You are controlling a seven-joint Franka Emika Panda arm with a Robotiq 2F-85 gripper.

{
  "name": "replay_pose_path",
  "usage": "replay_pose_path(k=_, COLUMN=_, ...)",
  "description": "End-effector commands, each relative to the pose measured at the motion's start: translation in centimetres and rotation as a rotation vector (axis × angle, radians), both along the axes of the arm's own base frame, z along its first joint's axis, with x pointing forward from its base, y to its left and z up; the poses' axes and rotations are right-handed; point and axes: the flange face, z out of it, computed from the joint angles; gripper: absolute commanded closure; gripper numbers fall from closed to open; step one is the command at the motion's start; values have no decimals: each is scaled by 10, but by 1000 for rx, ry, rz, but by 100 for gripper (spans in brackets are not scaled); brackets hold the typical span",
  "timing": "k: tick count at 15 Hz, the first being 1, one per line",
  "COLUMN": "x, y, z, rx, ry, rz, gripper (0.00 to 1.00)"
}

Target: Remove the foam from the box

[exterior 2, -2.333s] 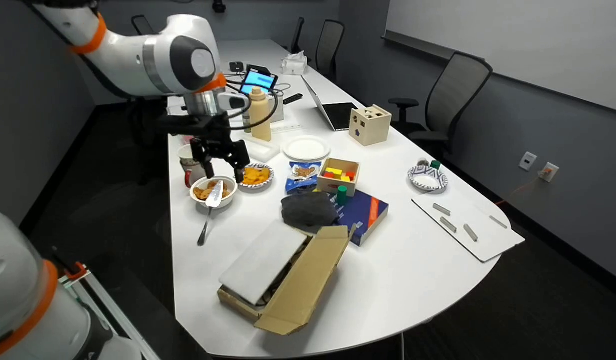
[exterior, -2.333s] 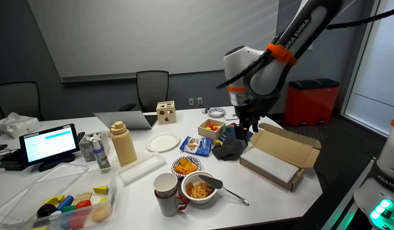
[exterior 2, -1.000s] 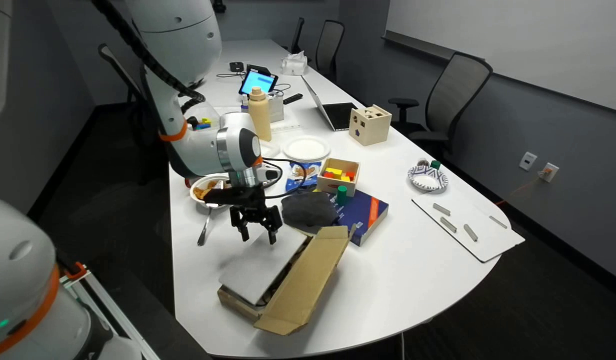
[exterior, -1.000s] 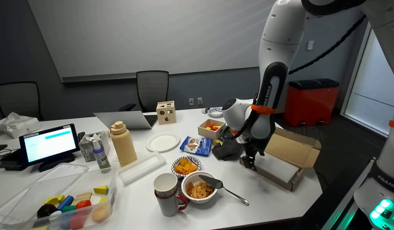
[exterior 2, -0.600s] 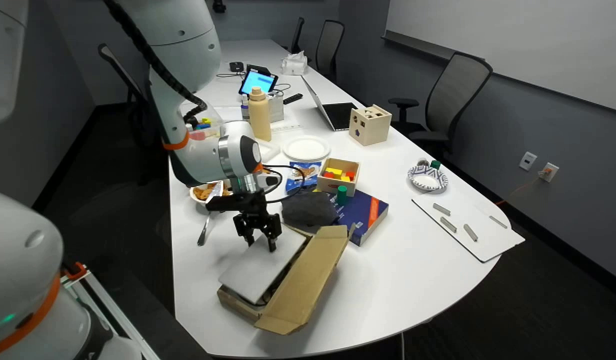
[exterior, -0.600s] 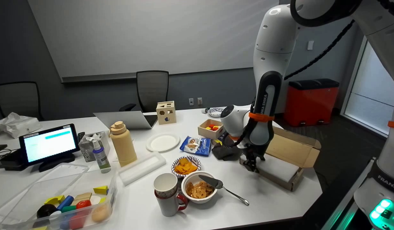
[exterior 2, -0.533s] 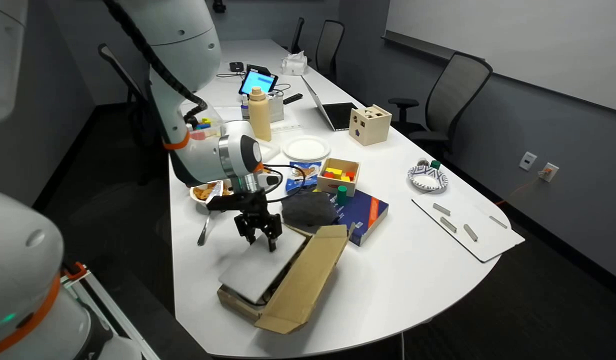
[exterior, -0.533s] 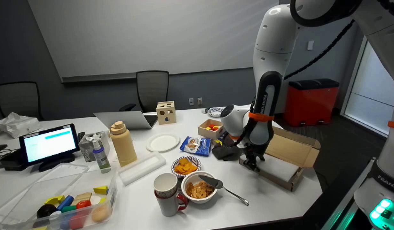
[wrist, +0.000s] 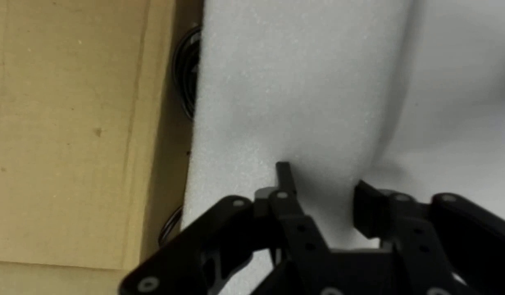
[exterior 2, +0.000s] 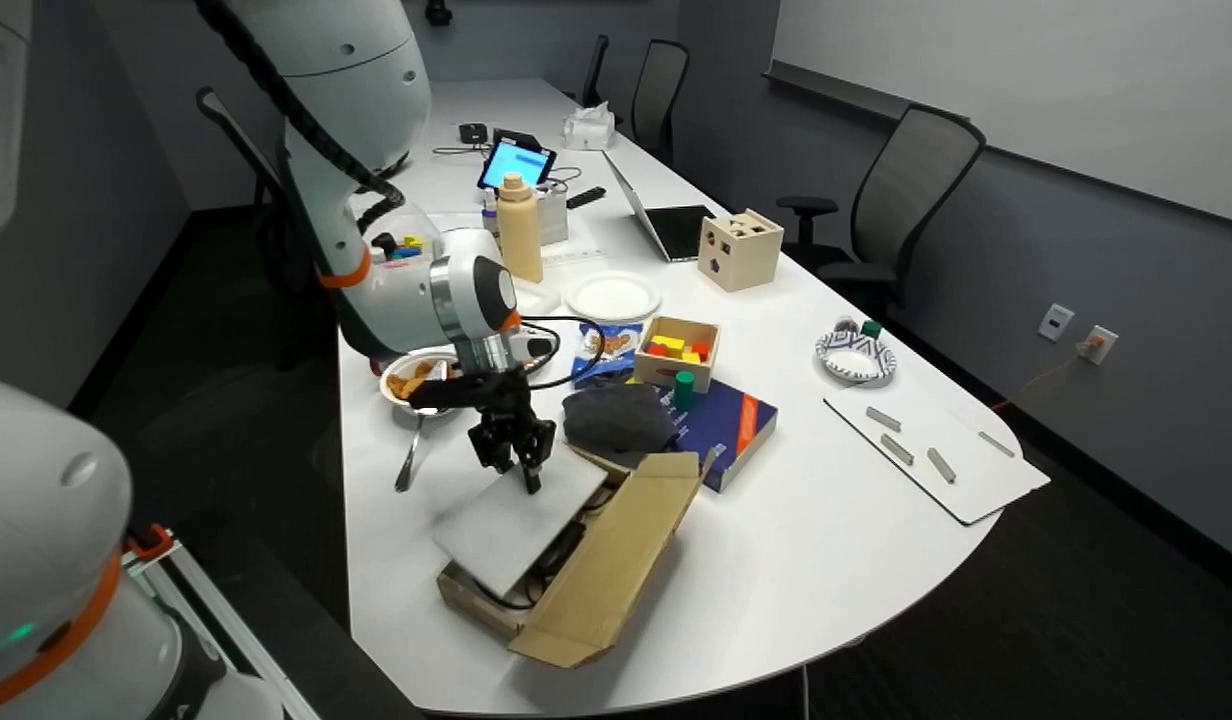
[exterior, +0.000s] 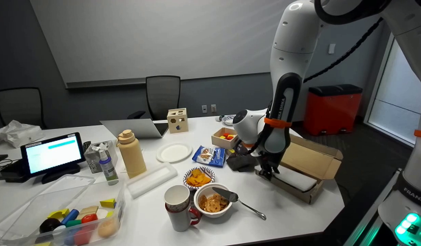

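Observation:
The tan cardboard box [exterior: 292, 192] lies near the table's end, its lid [exterior 2: 616, 560] folded back. A flat white foam slab [exterior 2: 516, 525] rests askew over the box, its near end raised and turned away from the lid. My gripper [wrist: 321, 184] is closed across the foam's long edge on the side away from the lid: one finger lies on the top face, the other against the outer side. In both exterior views the gripper [exterior 2: 516, 476] points down at the foam's far part. Black cables [exterior 2: 564, 550] show in the gap beside the lid.
A dark grey cloth [exterior 2: 616, 418] lies just past the box, beside a blue boxed item [exterior 2: 721, 425]. A bowl of cookies [exterior: 213, 204] with a cake server [exterior: 249, 207] across it stands close by, near stacked mugs [exterior: 179, 215]. A small wooden box [exterior: 227, 138] holds blocks.
My gripper has come down to the box, and its fingers have drawn together on the foam. The foam has shifted away from the lid and tilted, baring more cable.

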Motion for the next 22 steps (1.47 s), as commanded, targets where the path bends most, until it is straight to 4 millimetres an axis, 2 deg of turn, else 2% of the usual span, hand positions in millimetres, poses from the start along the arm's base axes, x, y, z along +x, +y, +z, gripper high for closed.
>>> replay_pose_path(k=1, x=2, y=1, z=22, rx=-28, ry=-3, rz=0, gripper=100)
replay_pose_path(k=3, x=3, y=1, z=38, rx=-28, ry=-9, rz=-1, gripper=96)
replay_pose_path(k=5, x=6, y=3, z=51, rx=-40, ry=-25, rz=2, gripper=99)
replay_pose_path(k=12, x=11, y=20, z=101, rx=-88, ry=-55, rz=40, gripper=97)
replay_pose_path(k=16, x=16, y=43, z=125, rx=-47, ry=-109, rz=50, gripper=97)
replay_pose_path(k=18, x=20, y=59, z=129, rx=-11, ry=-149, rz=52, gripper=97)
replay_pose_path(k=22, x=28, y=94, z=119, rx=42, ry=-211, rz=68, gripper=97)
